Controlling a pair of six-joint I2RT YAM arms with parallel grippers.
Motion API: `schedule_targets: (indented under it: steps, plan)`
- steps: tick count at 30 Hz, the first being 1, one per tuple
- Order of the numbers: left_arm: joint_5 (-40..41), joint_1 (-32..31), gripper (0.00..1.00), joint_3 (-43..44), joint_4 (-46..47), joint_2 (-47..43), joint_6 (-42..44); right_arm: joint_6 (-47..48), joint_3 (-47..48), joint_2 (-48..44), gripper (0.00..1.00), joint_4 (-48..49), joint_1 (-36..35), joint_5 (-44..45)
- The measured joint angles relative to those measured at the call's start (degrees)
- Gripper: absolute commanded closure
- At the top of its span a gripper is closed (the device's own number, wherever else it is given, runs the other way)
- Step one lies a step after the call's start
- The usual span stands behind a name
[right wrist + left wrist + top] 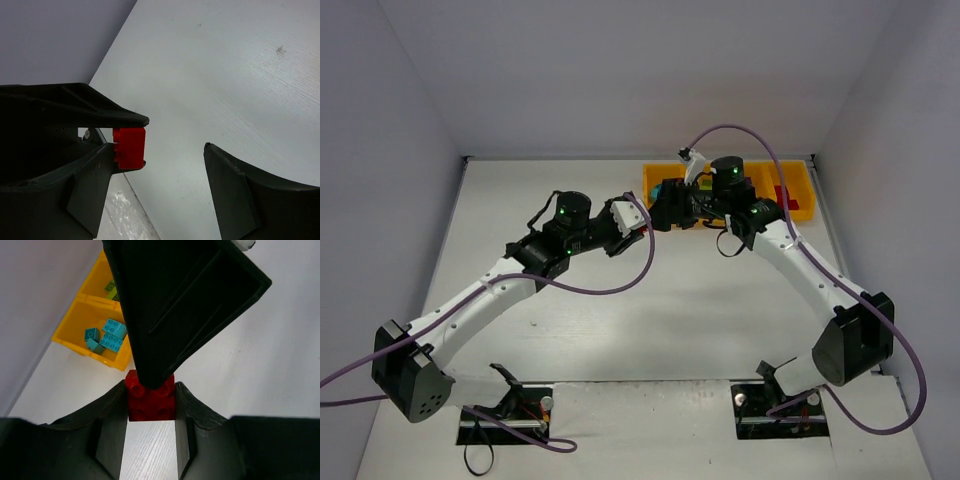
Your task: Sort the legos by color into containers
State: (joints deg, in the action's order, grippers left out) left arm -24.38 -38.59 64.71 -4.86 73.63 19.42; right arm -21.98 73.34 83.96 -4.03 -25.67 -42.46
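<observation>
1. The red brick [150,405] is in the air over the table, low in the middle of the left wrist view, studs facing the camera.
2. The left claw [151,392] is clamped on it: one black finger presses each side of the brick, with no gap showing.
3. The right claw [162,149] stands apart. In its own view the brick sits just beside the tip of the finger [90,190] at lower left, while the other finger [240,190] at lower right is well clear of it, with bare table between them.
4. From the left wrist, one broad black finger of the right claw fills the upper middle of the frame, and its tip overlaps the top edge of the brick.
5. From overhead the two claws meet nose to nose at upper centre, just in front of the tray's [802,190] left end. The brick itself is mostly hidden there.
6. The orange-yellow tray lies along the far edge of the table [700,310]. A small patch of red [779,193] shows in one of its right-hand compartments.
7. In the upper left of the left wrist view, the nearest compartment holds several teal bricks [111,336] lying loose together. The next one back holds a green brick [111,289], partly hidden behind the right claw.
8. A purple cable [760,145] arcs above the right arm.
</observation>
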Motion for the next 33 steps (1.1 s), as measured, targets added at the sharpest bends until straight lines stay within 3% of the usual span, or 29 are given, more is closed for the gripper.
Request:
schedule_targets:
  steps: [16, 19, 20, 23, 24, 26, 27, 30, 33]
  plan:
    - [3.28, -1.86, 0.89, 0.0, 4.39, 1.97, 1.4, -2.47, -1.75, -0.44, 0.46, 4.04, -0.7, -3.39]
    - [3.39, -1.86, 0.89, 0.0, 5.07, 2.67, 1.38, -2.49, -2.12, -0.44, 0.65, 4.26, -0.68, -3.74]
    - [3.43, -1.86, 0.89, 0.0, 5.18, 2.86, 1.38, -2.49, -2.27, -0.44, 0.78, 4.28, -0.68, -3.8]
    - [3.69, -1.86, 0.89, -0.02, 5.27, 3.13, 1.36, -3.08, -2.86, -0.44, 1.0, 4.57, -0.5, -3.41]
    - [3.69, -1.86, 0.89, 0.0, 5.27, 3.21, 1.33, -3.32, -2.97, -0.44, 1.0, 4.57, -0.5, -3.17]
    - [3.91, -1.86, 0.8, 0.0, 5.22, 3.28, 1.2, -3.28, -3.08, -0.44, 1.0, 4.76, -0.52, -3.21]
    - [3.96, -1.86, 0.66, -0.02, 5.27, 3.3, 1.07, -3.19, -3.08, -0.44, 1.0, 4.81, -0.5, -3.19]
    - [5.05, -1.92, 0.39, -0.13, 6.21, 3.3, 0.28, -2.16, -3.13, -0.44, 1.0, 5.05, 0.04, -2.75]
    - [7.82, -1.92, 0.36, -0.92, 7.8, 3.06, -2.1, -0.81, -3.3, -0.44, 1.0, 5.05, 1.64, -0.74]
